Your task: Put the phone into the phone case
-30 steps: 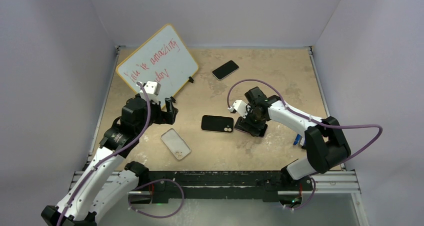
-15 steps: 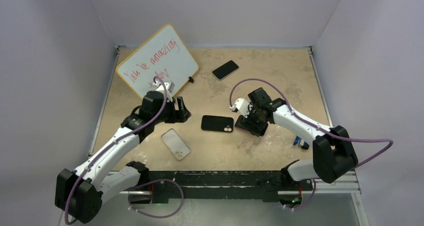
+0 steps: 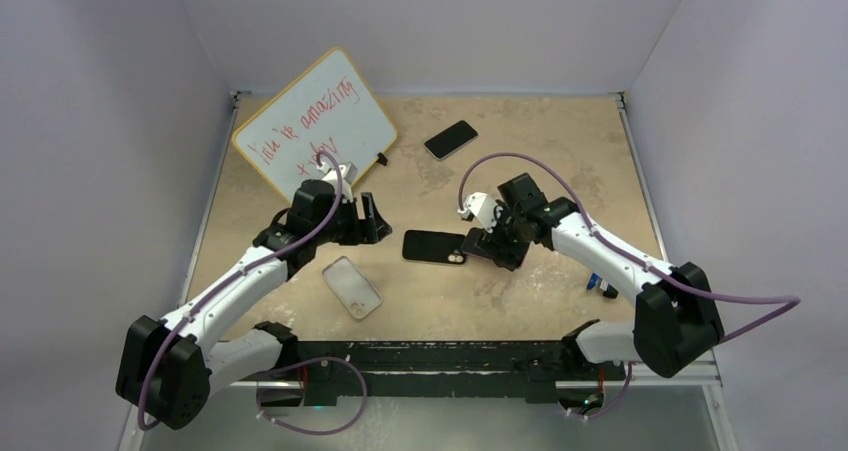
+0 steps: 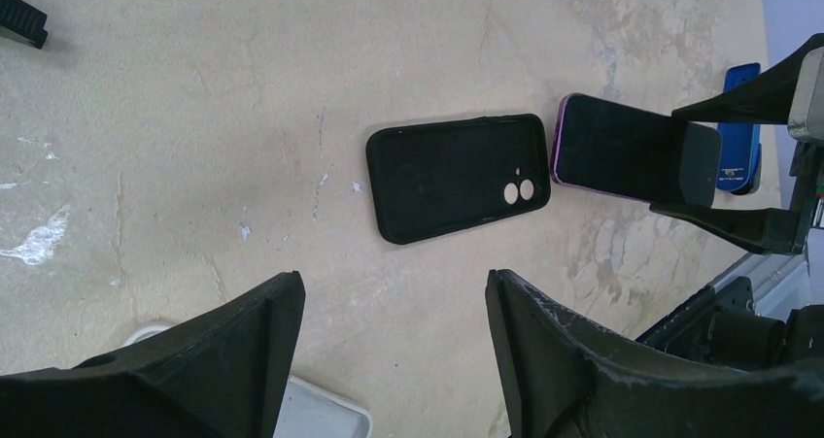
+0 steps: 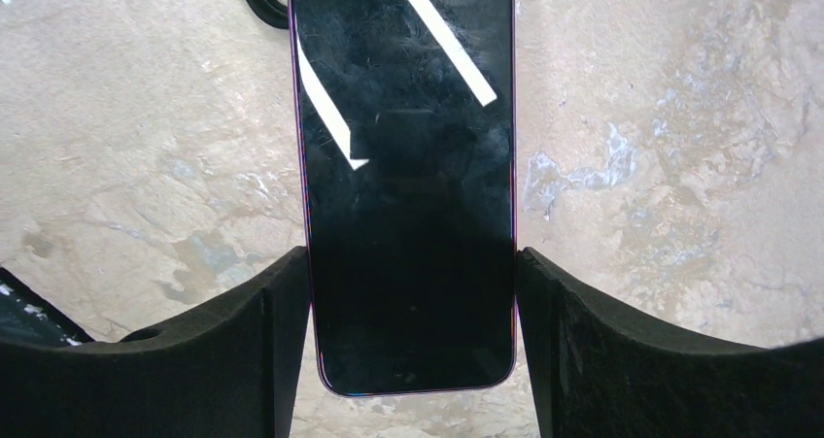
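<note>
My right gripper (image 3: 488, 243) is shut on the phone (image 5: 408, 176), a dark-screened phone with a purple rim, its two fingers pressed on the long edges (image 5: 413, 273). In the left wrist view the phone (image 4: 622, 151) is held low, its free end next to a black case (image 4: 457, 176) with two camera holes that lies open side up (image 3: 435, 247). The translucent whitish phone case (image 3: 352, 286) lies flat near the front left. My left gripper (image 3: 372, 221) is open and empty above the table between the two cases (image 4: 394, 292).
A yellow-framed whiteboard (image 3: 315, 121) with red writing stands at the back left. A second dark phone (image 3: 450, 139) lies at the back middle. A small blue object (image 3: 598, 283) lies beside the right arm.
My left arm has reached forward and right, toward the black case. My right gripper still holds the phone beside the black case's end.
</note>
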